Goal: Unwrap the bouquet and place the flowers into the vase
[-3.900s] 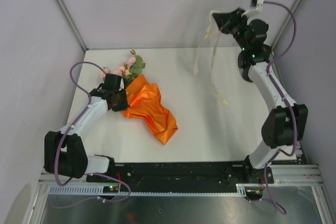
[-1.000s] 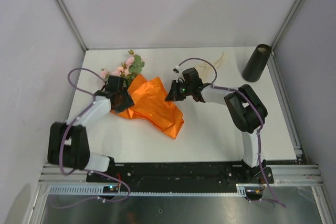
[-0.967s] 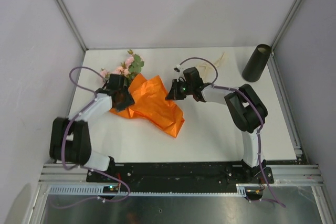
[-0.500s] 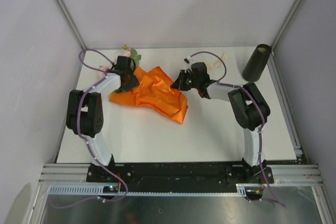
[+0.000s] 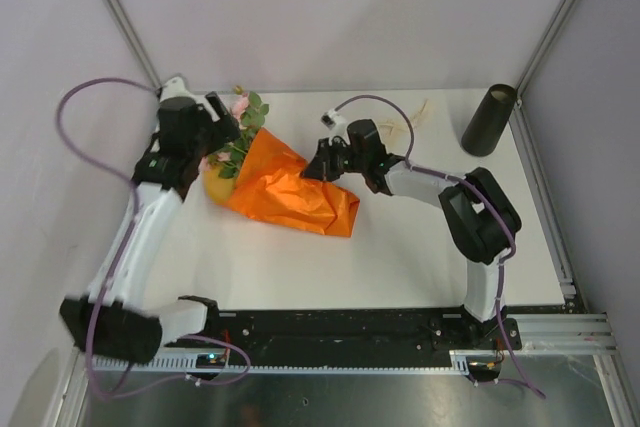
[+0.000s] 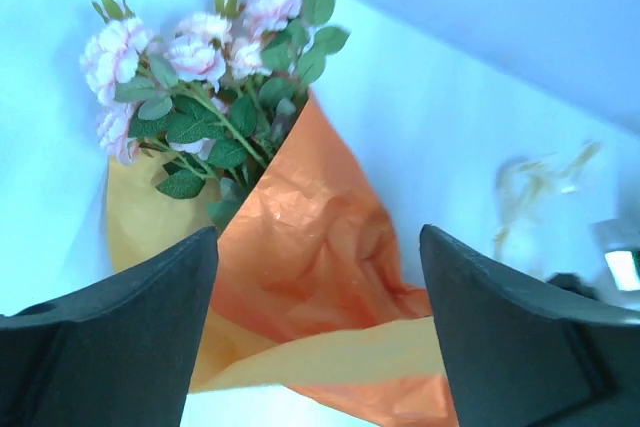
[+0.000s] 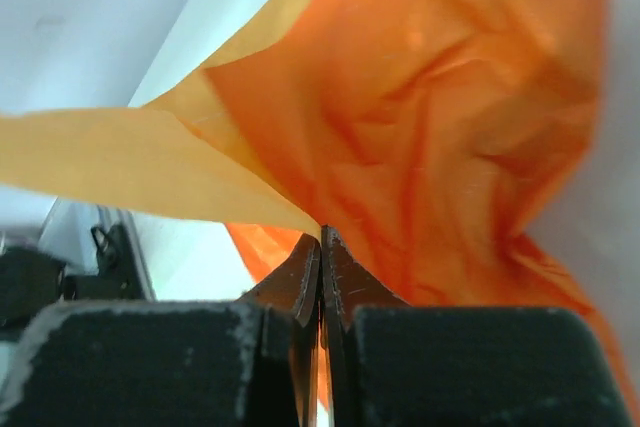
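**Hold, right side.** The right pincer is clamped shut on a thin folded edge of the orange paper, whose yellow underside is turned up. The sheet is judged to be pinned there so the wrap can be pulled open and away from the stems.

**Hold, left side.** The left pincer is spread wide, with nothing gripped. It is held above the bouquet and aimed down at the flowers. This is judged to be a ready position for taking the stems once the paper is peeled back.

**Positions.**
- The bouquet is laid on the surface at the back left, with the blooms toward the back corner and the paper tail toward the centre.
- The flowers are wrapped at the stems; only the heads and leaves are exposed. Whether the stems are loose inside cannot be told.
- 1 cream ribbon is lying loose at the back, so the tie is off.
- The vase is standing upright at the back right, well apart from the bouquet.

**Pose.**
- The left arm is raised high, with the wrist tipped downward over the blooms.
- The right arm is stretched low across the surface to its left, with the wrist at the paper's upper edge.
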You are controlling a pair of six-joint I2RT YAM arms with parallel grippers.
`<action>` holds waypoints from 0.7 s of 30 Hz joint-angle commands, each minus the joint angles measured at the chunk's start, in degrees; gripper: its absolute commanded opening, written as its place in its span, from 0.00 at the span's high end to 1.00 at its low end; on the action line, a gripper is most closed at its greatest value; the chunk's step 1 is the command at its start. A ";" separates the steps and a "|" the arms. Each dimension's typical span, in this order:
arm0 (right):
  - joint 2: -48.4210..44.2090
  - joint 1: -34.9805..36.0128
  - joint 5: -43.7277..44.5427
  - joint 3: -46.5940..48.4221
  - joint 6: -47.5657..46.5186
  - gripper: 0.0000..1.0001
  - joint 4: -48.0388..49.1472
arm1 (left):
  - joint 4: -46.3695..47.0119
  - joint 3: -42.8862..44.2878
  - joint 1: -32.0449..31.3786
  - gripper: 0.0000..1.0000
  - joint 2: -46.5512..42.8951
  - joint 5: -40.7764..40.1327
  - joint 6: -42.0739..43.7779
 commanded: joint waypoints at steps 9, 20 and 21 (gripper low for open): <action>-12.34 11.89 -3.09 -4.87 -11.45 0.70 -13.09 | -5.86 -10.97 0.99 0.07 -20.69 2.14 -0.61; -20.59 11.74 -0.55 -14.06 -5.01 0.55 -12.49 | -6.72 -19.22 0.99 0.09 -20.05 12.23 -4.74; -21.10 11.41 -0.32 -14.33 -4.50 0.53 -12.55 | -6.68 -20.25 1.00 0.09 -19.55 12.63 -5.07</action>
